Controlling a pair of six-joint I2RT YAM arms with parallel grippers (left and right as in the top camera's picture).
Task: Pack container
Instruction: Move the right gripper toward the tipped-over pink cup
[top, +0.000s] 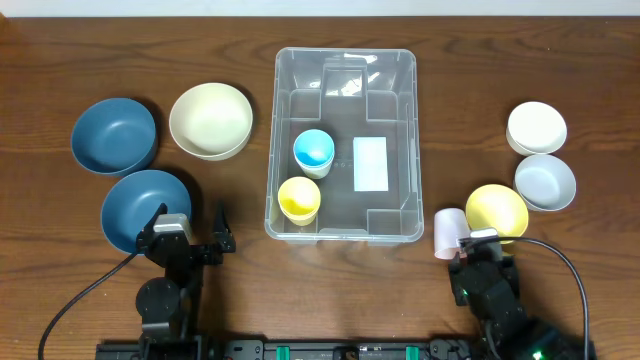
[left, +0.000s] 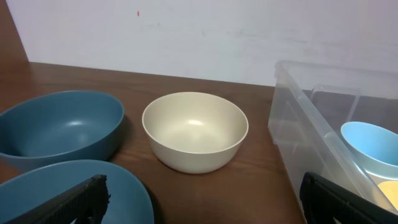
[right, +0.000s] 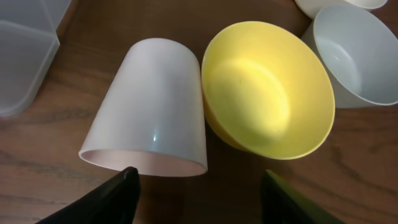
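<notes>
The clear container (top: 344, 62) stands at the table's middle, with a white label (top: 370, 164) on its base. Inside it stand a blue cup (top: 313, 151) and a yellow cup (top: 299, 198). Its wall also shows in the left wrist view (left: 298, 127). My left gripper (top: 190, 238) is open and empty at the front left, over the rim of a blue bowl (top: 135, 205). My right gripper (top: 478, 262) is open and empty at the front right. Just beyond its fingers (right: 196, 193) a pale pink cup (right: 152, 106) lies on its side beside a yellow bowl (right: 267, 87).
A second blue bowl (top: 114, 134) and a cream bowl (top: 210, 120) sit at the left. A white bowl (top: 537, 127) and a pale grey bowl (top: 546, 181) sit at the right. The wooden table (top: 470, 60) shows around the container.
</notes>
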